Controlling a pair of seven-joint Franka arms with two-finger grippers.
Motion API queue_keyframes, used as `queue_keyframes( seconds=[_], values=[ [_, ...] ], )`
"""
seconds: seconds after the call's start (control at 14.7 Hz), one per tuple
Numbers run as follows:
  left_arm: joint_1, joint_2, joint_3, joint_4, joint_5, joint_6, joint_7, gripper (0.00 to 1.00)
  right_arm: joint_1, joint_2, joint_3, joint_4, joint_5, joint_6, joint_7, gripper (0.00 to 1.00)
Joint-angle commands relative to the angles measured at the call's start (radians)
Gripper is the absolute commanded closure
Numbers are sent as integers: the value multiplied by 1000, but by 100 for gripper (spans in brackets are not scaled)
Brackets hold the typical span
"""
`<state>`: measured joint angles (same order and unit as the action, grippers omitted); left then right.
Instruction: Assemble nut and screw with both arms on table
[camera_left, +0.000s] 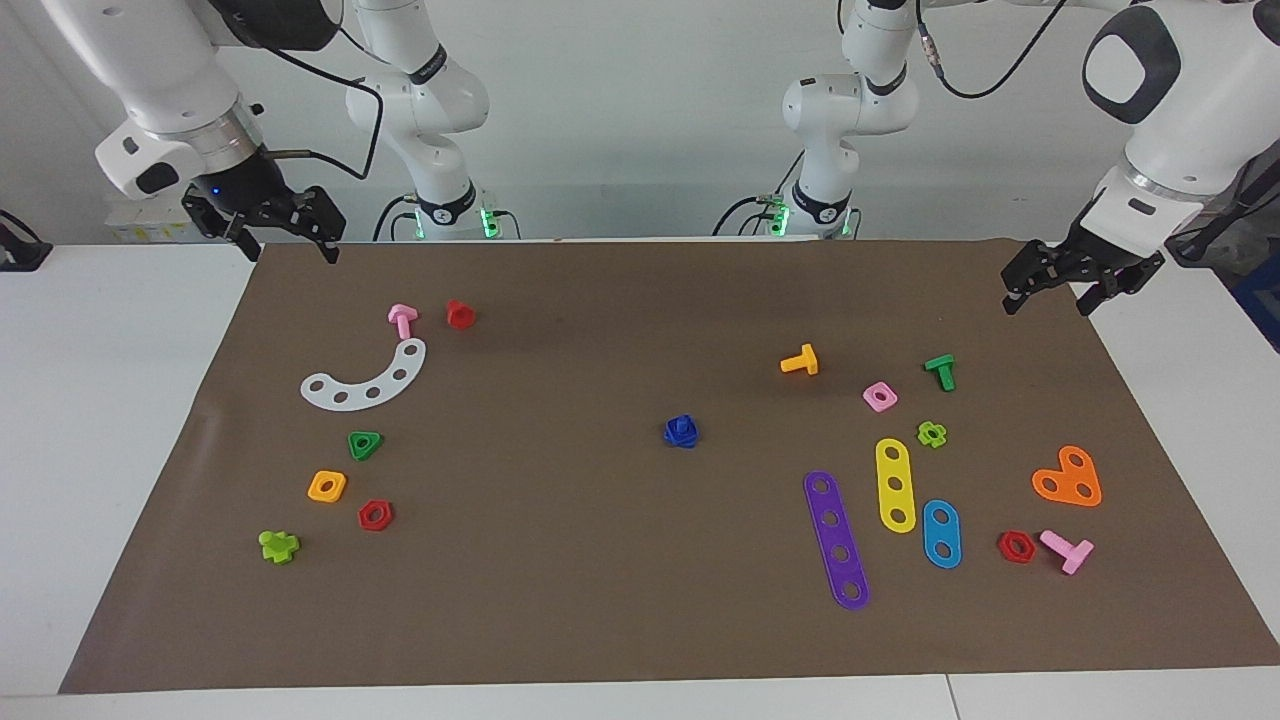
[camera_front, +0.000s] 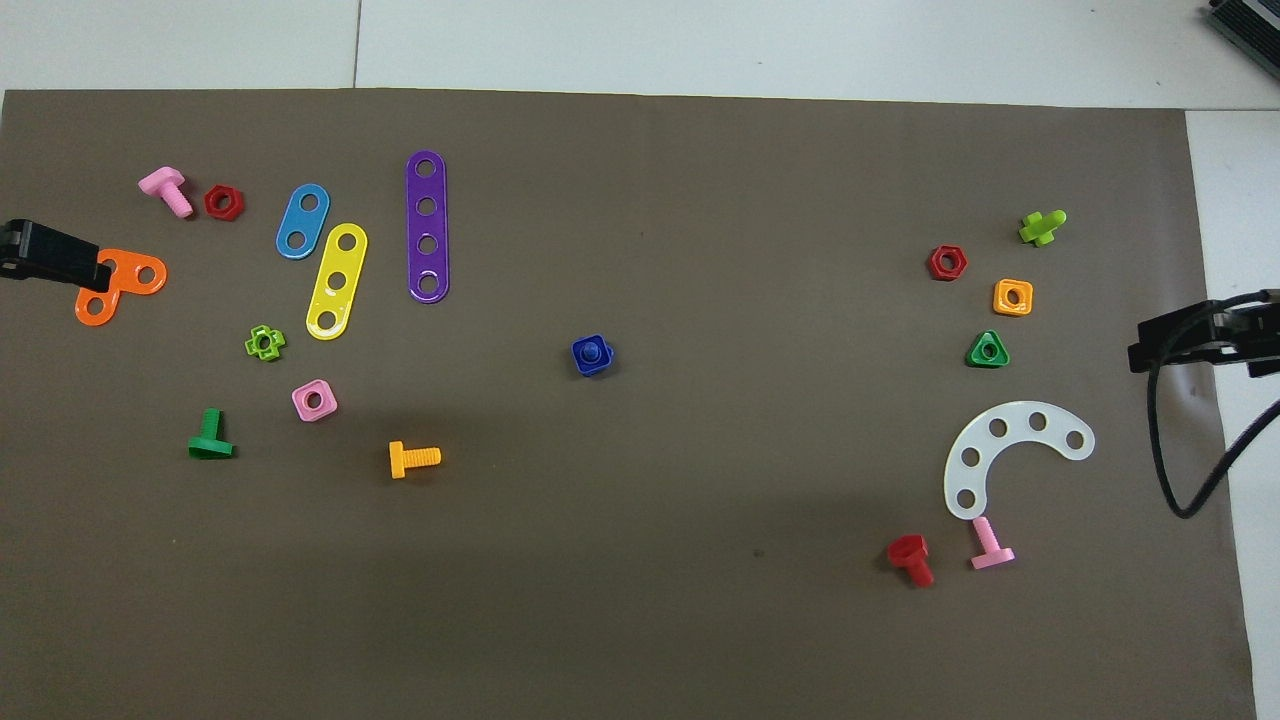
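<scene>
Overhead view shows nut (camera_front: 592, 355) and screw (camera_front: 593, 349) joined mid-desk; left gripper (camera_left: 1042, 296) and right gripper (camera_left: 288, 243), fingers released, should retreat clear.

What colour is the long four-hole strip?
Purple; the four-hole strip shows best in the overhead view.

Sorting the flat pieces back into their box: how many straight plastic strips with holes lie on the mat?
3, all flat on the brown mat toward the left arm's end: the purple four-hole strip, the yellow three-hole strip beside it, and the short blue two-hole strip next to the yellow one. None looks hidden.
</scene>
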<state>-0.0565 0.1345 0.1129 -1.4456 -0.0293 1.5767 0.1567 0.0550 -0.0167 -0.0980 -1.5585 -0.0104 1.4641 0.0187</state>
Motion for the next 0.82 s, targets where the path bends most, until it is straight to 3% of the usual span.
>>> queue_keyframes(
  seconds=[0.0,0.75],
  values=[
    [9,-27,-2,-24,-7,-9,15,0,-9,-8,8,-11,-6,45,3,0],
    [10,-41,-2,-19,22,-26,18,0,-6,-11,11,-12,10,39,4,0]
  ],
)
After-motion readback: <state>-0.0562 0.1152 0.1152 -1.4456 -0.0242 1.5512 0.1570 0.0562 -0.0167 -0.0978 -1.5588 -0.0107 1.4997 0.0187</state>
